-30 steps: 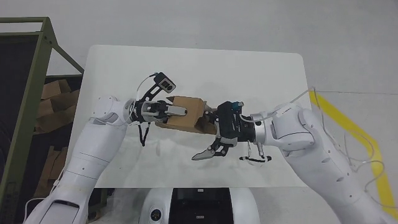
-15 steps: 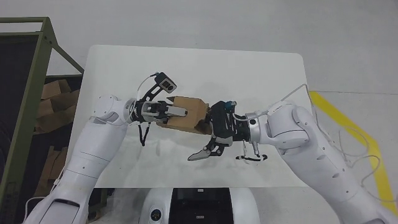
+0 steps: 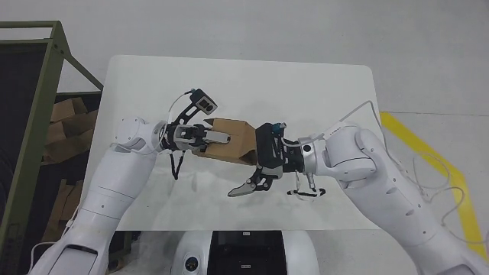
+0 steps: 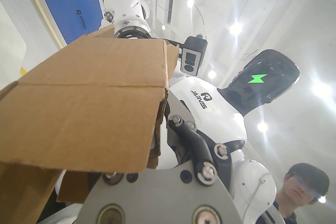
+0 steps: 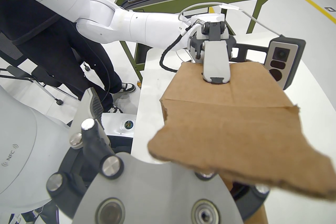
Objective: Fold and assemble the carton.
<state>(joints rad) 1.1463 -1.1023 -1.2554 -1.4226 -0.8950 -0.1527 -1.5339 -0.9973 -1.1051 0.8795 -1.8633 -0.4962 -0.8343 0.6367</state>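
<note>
Cardboard carton hangs over the middle of the white desk, between both arms. Seen from the right wrist, the left jaws pinch its far edge; from overhead, the right jaws gape wide, one finger clear of it.

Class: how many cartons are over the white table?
1: the carton, held over the table's middle by the left gripper. The cardboard in the cart beside it may hide more.
</note>
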